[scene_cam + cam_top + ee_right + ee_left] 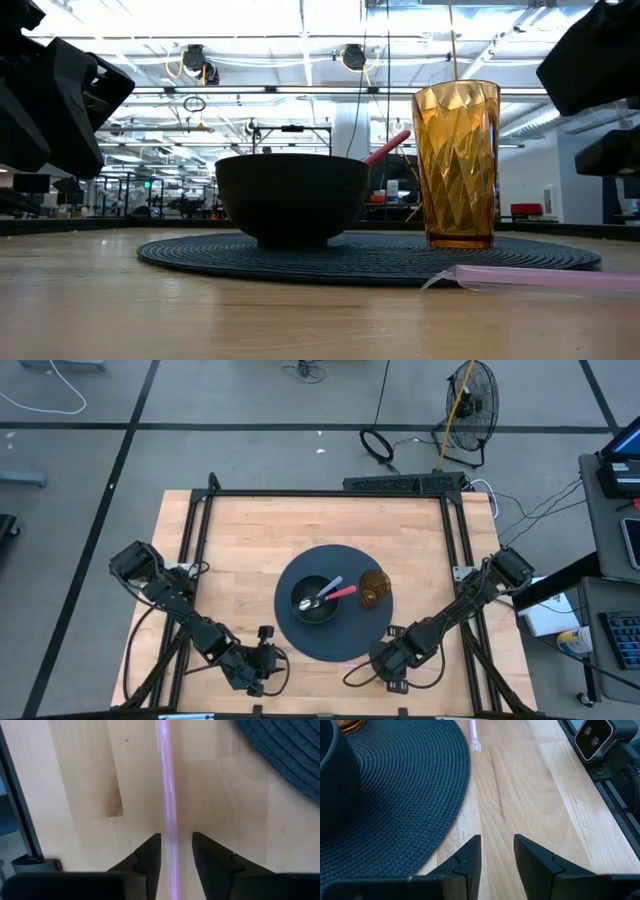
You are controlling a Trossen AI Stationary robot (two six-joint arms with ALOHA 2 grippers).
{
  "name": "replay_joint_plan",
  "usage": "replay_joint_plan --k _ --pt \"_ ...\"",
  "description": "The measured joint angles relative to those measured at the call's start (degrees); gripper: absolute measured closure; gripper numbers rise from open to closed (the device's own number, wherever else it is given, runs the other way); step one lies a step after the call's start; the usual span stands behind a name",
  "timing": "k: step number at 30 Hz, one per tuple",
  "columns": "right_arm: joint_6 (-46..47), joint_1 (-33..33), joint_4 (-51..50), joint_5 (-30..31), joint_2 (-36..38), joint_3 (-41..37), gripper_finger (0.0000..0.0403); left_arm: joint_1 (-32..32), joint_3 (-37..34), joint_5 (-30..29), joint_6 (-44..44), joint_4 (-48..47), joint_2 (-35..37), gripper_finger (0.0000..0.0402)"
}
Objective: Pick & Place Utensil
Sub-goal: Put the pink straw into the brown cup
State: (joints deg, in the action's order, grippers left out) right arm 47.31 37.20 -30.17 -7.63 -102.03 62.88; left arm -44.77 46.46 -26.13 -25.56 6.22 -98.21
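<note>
A pale purple straw (167, 785) lies flat on the wooden table; it also shows in the low view (540, 277) and the left wrist view (475, 735). My right gripper (176, 855) is low over it at the table's near edge (385, 665), open, with one finger on either side of the straw and not touching it. My left gripper (497, 855) waits open near the table's near edge (268, 665), beside the round dark placemat (300, 630). A black bowl (315, 600) on the mat holds a red-handled utensil (343, 592) and a pale one.
An amber faceted glass (457, 165) stands upright on the placemat to the right of the bowl (292, 205). A black metal frame (330, 492) runs around the table's edges. Bare wood lies between the two grippers along the near edge.
</note>
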Motion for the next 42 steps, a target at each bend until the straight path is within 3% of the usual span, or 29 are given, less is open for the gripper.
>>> replay_joint_plan --k 17,27,42 --pt "-9.59 -5.48 12.77 1.8 0.2 0.83 0.0307 0.0 0.0 0.02 0.16 -0.02 0.0 0.0279" --pt "-18.3 -6.2 9.17 1.84 -5.42 8.23 0.0312 0.11 0.0 0.04 0.87 -0.08 0.0 0.0279" --pt "-18.05 -5.92 7.21 7.6 -7.62 9.39 0.0312 0.11 0.0 0.07 0.41 -0.16 0.0 0.0279"
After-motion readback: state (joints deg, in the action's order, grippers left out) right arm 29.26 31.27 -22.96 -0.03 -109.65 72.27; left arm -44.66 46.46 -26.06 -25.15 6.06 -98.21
